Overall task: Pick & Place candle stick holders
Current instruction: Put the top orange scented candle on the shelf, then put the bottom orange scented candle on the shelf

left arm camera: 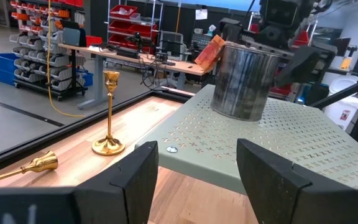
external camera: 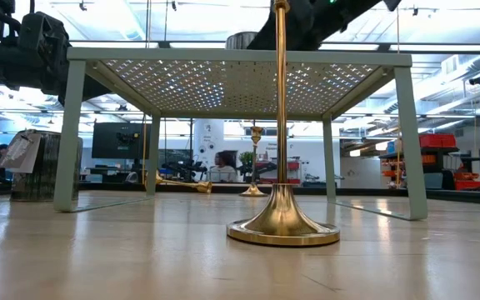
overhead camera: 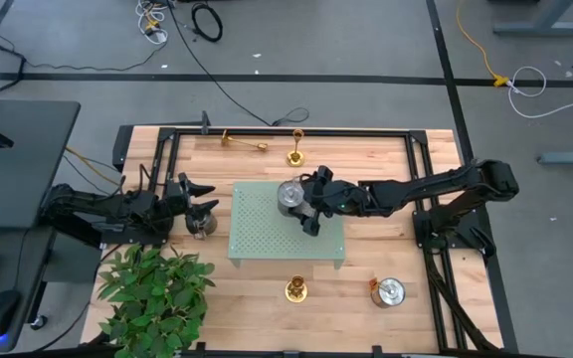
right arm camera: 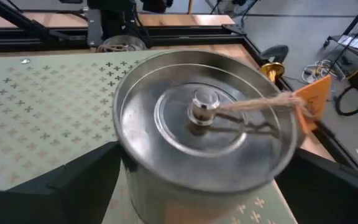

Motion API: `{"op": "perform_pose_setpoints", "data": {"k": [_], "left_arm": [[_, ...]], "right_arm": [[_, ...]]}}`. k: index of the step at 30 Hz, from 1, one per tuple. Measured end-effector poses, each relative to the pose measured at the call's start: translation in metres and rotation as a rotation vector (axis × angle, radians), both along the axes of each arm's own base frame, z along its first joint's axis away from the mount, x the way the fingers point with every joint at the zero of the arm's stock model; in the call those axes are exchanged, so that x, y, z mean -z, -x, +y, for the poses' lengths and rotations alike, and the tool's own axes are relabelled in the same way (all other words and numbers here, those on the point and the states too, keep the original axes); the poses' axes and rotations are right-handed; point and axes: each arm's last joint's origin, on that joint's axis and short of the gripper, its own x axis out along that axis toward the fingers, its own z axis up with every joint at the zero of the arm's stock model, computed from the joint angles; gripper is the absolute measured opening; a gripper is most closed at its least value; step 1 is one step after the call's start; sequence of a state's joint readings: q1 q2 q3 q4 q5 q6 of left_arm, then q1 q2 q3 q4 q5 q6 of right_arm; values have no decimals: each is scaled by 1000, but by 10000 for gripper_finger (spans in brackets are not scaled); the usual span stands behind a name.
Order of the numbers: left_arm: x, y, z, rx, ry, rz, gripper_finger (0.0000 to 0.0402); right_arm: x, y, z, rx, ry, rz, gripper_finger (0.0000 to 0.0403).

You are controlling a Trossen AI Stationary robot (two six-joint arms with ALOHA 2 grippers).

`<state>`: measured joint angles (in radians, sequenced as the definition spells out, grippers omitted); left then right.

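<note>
Steel canister (right arm camera: 204, 134) sits between our right gripper's (overhead camera: 309, 206) spread fingers; we see the left gripper (left arm camera: 194, 177) parted too. Candle stick holders (overhead camera: 296, 289) stand at six and twelve, one probably toppled; we risk knocking the canister off the green stand (overhead camera: 257, 234).

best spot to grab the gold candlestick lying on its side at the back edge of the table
Grip the fallen candlestick around the thin stem mid-length, coming straight down from above. It lies flat on the table, so the stem is exposed from above, while the flared base looks too wide to pinch well.
</note>
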<state>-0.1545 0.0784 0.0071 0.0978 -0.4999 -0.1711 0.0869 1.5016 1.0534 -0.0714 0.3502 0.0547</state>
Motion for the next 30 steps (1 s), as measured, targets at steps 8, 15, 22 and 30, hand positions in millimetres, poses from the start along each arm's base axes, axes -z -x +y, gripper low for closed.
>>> {"op": "perform_pose_setpoints", "data": {"k": [8,15,22,30], "left_arm": [[0,0,0,0,0,0,218],[0,0,0,0,0,0,218],[0,0,0,0,1,-1,218],[0,0,0,0,1,-1,218]], "right_arm": [[-14,24,7,39,13,56,400],[-27,52,16,29,-24,110,400],[-34,86,32,6,-83,210,400],[-34,125,47,-63,-257,389,400]]}}
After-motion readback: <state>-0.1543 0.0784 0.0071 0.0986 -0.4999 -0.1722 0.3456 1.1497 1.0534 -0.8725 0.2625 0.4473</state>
